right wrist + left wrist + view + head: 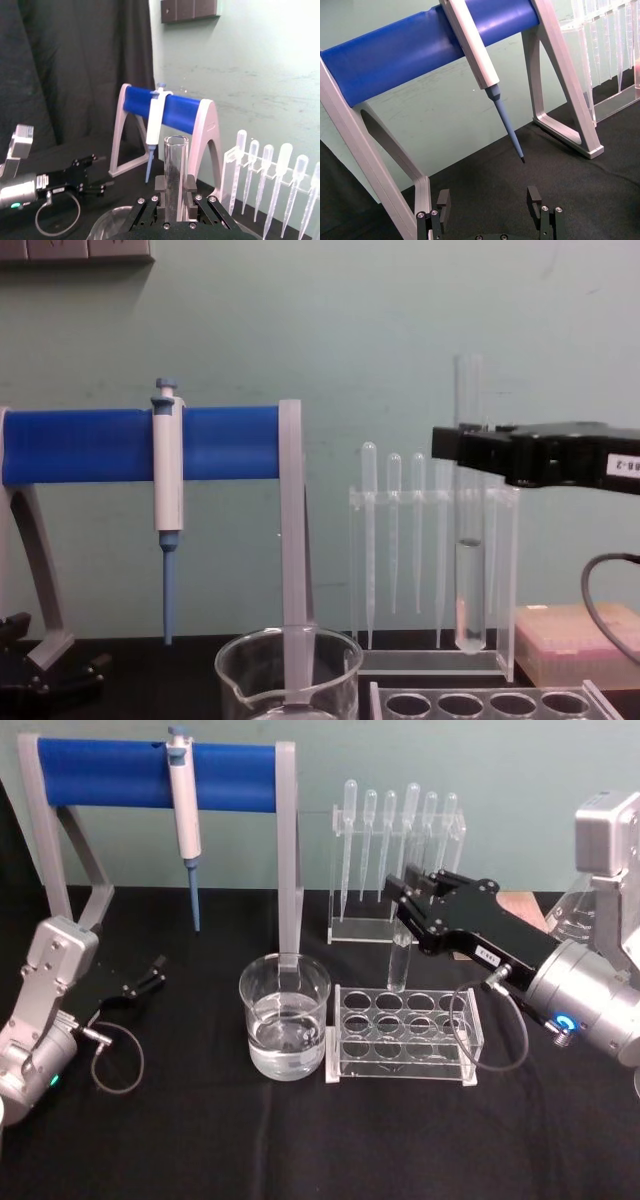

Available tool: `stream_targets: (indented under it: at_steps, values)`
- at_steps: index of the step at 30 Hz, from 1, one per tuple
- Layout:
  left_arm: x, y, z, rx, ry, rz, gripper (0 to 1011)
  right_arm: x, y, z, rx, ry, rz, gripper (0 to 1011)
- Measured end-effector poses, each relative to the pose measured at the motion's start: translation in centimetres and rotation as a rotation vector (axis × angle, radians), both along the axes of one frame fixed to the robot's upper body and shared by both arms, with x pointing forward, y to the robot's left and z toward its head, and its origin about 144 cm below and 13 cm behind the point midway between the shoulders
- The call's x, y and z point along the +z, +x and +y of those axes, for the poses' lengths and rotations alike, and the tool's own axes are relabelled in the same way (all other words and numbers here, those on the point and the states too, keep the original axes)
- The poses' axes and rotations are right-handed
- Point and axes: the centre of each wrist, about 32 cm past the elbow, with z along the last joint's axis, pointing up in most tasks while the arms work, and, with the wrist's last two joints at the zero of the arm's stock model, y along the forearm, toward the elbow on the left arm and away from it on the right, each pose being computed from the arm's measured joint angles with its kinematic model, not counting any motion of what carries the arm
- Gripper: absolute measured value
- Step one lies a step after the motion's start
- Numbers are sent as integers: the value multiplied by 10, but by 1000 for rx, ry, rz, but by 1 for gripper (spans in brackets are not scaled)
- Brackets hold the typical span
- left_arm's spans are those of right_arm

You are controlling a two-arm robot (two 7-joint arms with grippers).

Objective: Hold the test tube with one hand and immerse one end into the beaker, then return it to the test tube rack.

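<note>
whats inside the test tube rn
Clear liquid fills the lower part of the test tube. Above that it looks empty up to the open rim. The short stretch clamped in the right gripper is covered, so its contents can't be seen.

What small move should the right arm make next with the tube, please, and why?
Assuming it is not yet dipped, probably shift the tube left toward the beaker: the right end effector grips it upright, its bottom clear above the rack, and the beaker sits just left.
</note>
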Motion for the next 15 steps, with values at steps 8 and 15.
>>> stream_targets:
  at_steps: [8,15]
  values:
    - [0,0,0,0,0,0,1000,1,-1,0,-9,8,-3,227]
    - [0,0,0,0,0,0,1000,0,0,0,-7,6,-2,227]
